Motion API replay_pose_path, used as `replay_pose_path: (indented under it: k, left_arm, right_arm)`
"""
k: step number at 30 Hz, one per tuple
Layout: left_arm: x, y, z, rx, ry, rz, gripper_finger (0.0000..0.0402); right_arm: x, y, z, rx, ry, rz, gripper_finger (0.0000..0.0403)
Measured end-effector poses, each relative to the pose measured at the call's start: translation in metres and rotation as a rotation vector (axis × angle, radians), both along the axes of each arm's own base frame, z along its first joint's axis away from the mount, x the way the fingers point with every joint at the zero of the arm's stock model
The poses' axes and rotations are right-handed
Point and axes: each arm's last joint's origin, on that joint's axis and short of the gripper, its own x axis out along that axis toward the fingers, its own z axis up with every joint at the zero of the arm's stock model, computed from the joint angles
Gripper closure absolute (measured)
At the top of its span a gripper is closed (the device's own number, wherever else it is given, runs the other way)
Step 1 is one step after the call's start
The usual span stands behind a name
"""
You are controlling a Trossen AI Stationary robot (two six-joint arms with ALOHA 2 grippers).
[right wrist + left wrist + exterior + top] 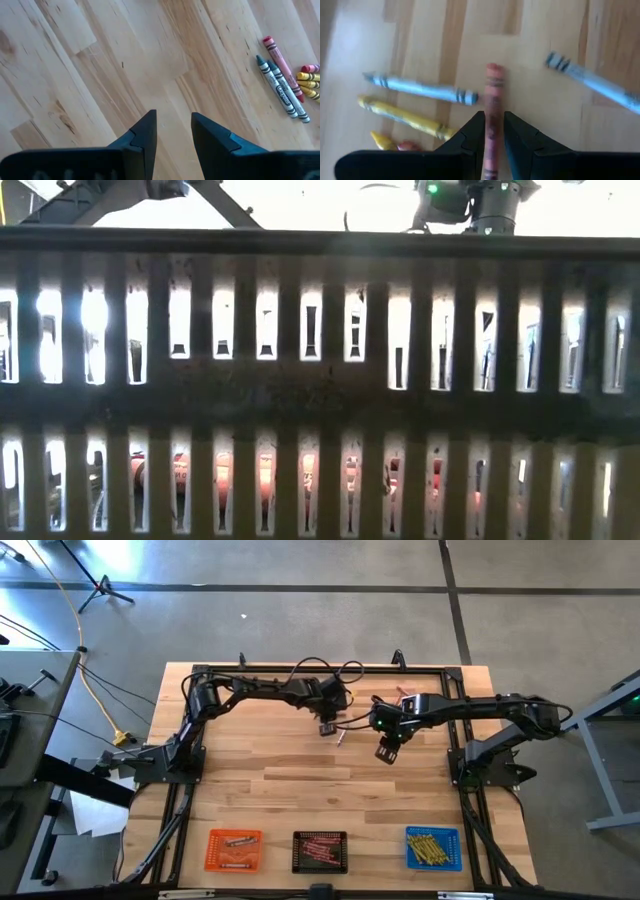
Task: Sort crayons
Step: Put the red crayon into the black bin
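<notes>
With its 2 dark fingers part open over a reddish-pink paper-wrapped crayon (493, 107), the left gripper (493, 131) is hanging over the pale wooden plank table (300, 790) near its far middle, with the crayon running lengthwise through the narrow gap and its tip sticking out ahead of the fingertips. Lying on the wood just beyond that gripper are 2 blue-grey crayons (422, 89), 1 to either side of the reddish-pink stick, and a yellow crayon (405, 116) beside the nearer blue-grey one. The right gripper (173, 131) is hovering close by over bare planks, its fingers standing apart with nothing between them; a small cluster of loose crayons (287, 80) in blue-grey, pink and yellow is lying well off to 1 side of it. Along the near edge, 3 square mesh trays are sitting in a row: an orange tray (233, 850), a black tray (319, 851) and a blue tray (432, 847), each holding sorted crayons.
</notes>
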Motion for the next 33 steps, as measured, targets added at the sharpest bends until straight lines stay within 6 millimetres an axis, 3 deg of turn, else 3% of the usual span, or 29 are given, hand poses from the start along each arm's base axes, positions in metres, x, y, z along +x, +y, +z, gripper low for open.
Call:
replay_pose_path:
  k: [22, 29, 33]
  left_arm:
    - [-0.003, -0.016, -0.002, -0.023, 0.092, 0.046, 0.0344]
    - [-0.003, -0.016, -0.002, -0.055, 0.081, 0.106, 0.0394]
    - [-0.003, -0.015, 0.002, -0.126, 0.068, 0.160, 0.0398]
  right_arm:
    - [-0.001, 0.000, 0.000, -0.009, 0.013, 0.049, 0.0297]
    - [-0.001, 0.000, 0.000, -0.018, 0.015, 0.085, 0.0297]
    - [-0.001, 0.000, 0.000, -0.020, 0.015, 0.095, 0.0297]
